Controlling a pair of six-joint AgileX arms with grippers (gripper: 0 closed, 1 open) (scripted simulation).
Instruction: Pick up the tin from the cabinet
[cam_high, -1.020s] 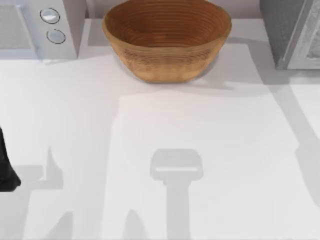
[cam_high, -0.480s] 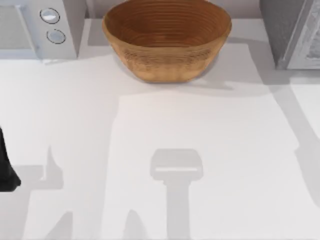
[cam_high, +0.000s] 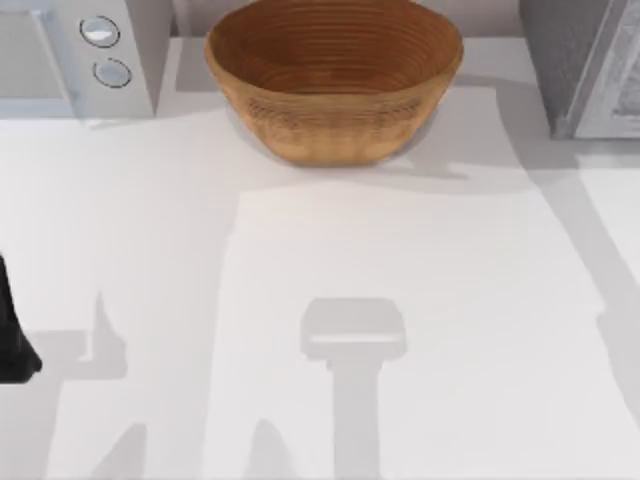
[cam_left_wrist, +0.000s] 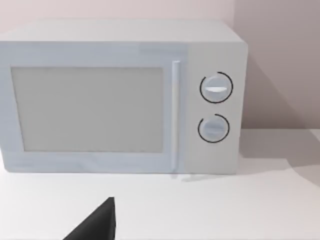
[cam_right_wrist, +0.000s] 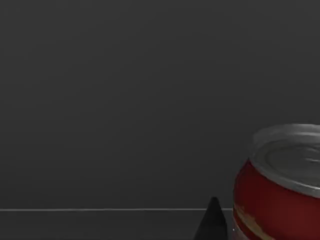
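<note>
A rigid red cylindrical metal tin with a silver ribbed lid (cam_right_wrist: 280, 185) stands upright against the dark cabinet interior (cam_right_wrist: 125, 100), just beside one dark fingertip of the right gripper (cam_right_wrist: 214, 220). The tin is probably light and stiff, with smooth, somewhat slippery curved walls, so a hold across the mid-body, below the rim, seems soundest. A pale band crosses its red side; the print is unreadable. Whether the right gripper's fingers are spread or closed cannot be told. The left gripper (cam_left_wrist: 95, 225), finger state likewise undeterminable, idles facing the white microwave oven (cam_left_wrist: 120, 95), well apart from the tin.
</note>
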